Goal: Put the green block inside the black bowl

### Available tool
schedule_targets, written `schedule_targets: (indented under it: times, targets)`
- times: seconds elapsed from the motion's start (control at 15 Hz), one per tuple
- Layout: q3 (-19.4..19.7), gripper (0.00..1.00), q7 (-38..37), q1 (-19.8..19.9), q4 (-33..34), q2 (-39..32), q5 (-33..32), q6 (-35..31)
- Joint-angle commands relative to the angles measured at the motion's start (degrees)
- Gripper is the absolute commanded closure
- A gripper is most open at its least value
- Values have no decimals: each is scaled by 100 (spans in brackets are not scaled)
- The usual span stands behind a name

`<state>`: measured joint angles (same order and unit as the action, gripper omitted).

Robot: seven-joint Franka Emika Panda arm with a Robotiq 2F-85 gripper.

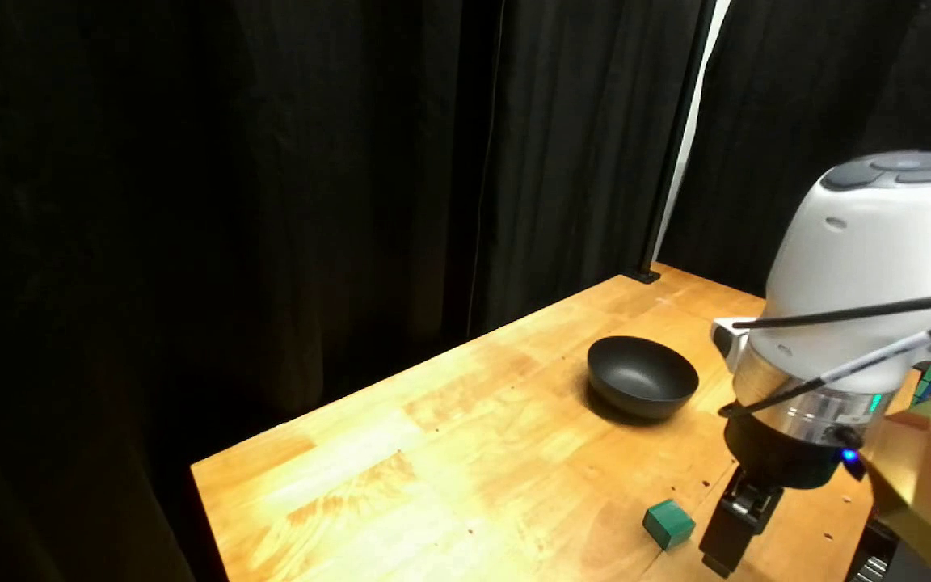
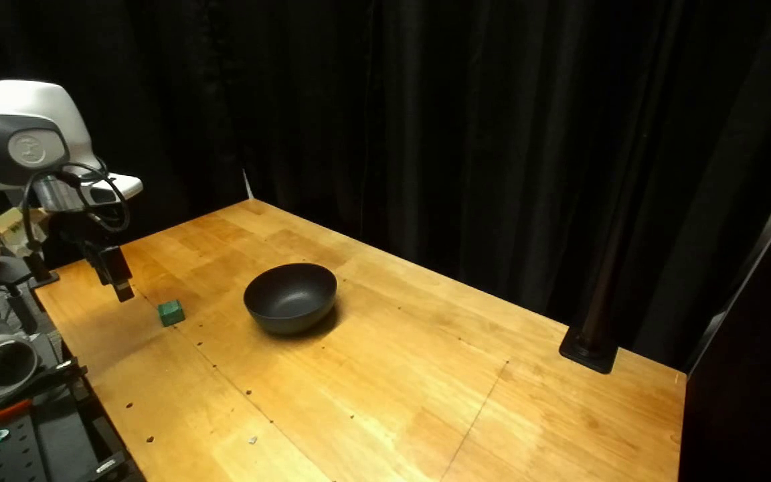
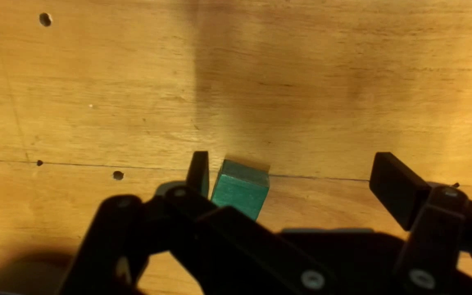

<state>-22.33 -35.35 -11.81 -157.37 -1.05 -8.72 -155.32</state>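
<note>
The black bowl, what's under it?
The black bowl sits on the wooden table, which shows around it in both exterior views. The part right underneath can't be seen, because the bowl covers it.

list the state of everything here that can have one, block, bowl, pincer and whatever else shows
Black bowl: upright on the table, open side up, nothing seen in it.
Green block: resting on the table, outside the bowl, ungripped.
Pincer: open, gripping nothing.
Blue light above the pincer: lit.
Dark curtains: hanging in folds.
</note>
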Motion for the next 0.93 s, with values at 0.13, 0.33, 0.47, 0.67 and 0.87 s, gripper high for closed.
schedule_targets:
  times: [0.13, 0.33, 0.47, 0.67, 0.87]
  targets:
    - [492, 0, -1277, -18, 661, -1060, -1721, -197]
    - [805, 0, -1787, -151, 1014, -1509, -2366, -186]
    - [941, 0, -1984, -202, 1194, -1770, -2568, -212]
    - [1120, 26, -2173, -288, 1390, -2078, -2743, -165]
    - [1205, 51, -2276, -343, 1489, -2234, -2780, -148]
